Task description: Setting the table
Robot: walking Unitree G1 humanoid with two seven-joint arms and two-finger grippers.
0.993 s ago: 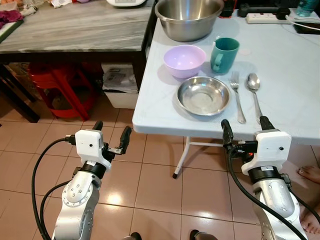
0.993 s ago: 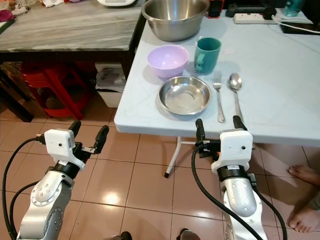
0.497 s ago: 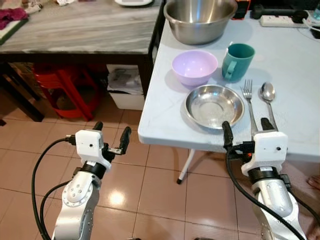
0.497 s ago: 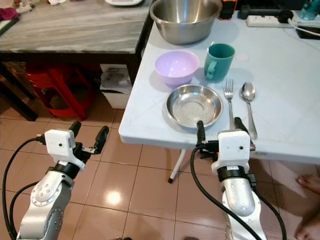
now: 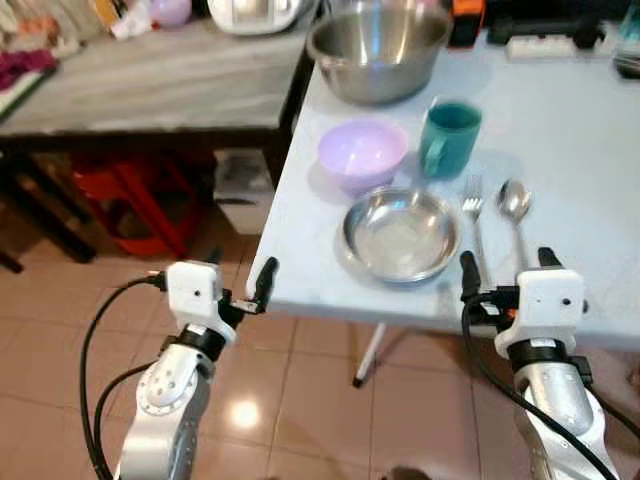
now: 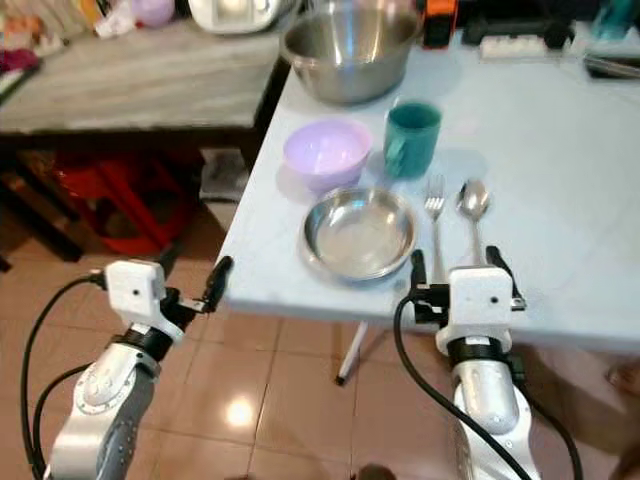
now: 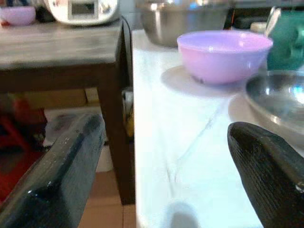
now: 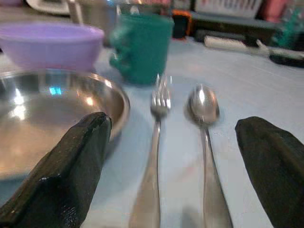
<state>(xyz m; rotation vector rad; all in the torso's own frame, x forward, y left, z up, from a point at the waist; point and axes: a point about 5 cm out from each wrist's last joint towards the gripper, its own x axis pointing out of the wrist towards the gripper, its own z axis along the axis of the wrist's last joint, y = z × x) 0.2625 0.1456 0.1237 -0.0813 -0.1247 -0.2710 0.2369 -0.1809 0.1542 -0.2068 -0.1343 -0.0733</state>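
On the white table (image 5: 570,120) stand a steel plate (image 5: 400,234), a lilac bowl (image 5: 361,154) behind it and a teal mug (image 5: 449,137). A fork (image 5: 473,222) and a spoon (image 5: 514,210) lie side by side to the right of the plate. My right gripper (image 5: 504,272) is open and empty over the table's front edge, pointing at the fork (image 8: 154,142) and spoon (image 8: 205,123). My left gripper (image 5: 240,283) is open and empty at the table's front left corner, level with the top and facing the lilac bowl (image 7: 223,53).
A big steel mixing bowl (image 5: 376,50) stands at the back of the table, with a power strip (image 5: 548,43) to its right. A grey-topped side table (image 5: 150,80) adjoins on the left, with a red stool (image 5: 120,195) and a box under it. The floor is tiled.
The whole picture has shifted as the camera came nearer to the table. Both grippers now sit at the table's front edge and both stay open.
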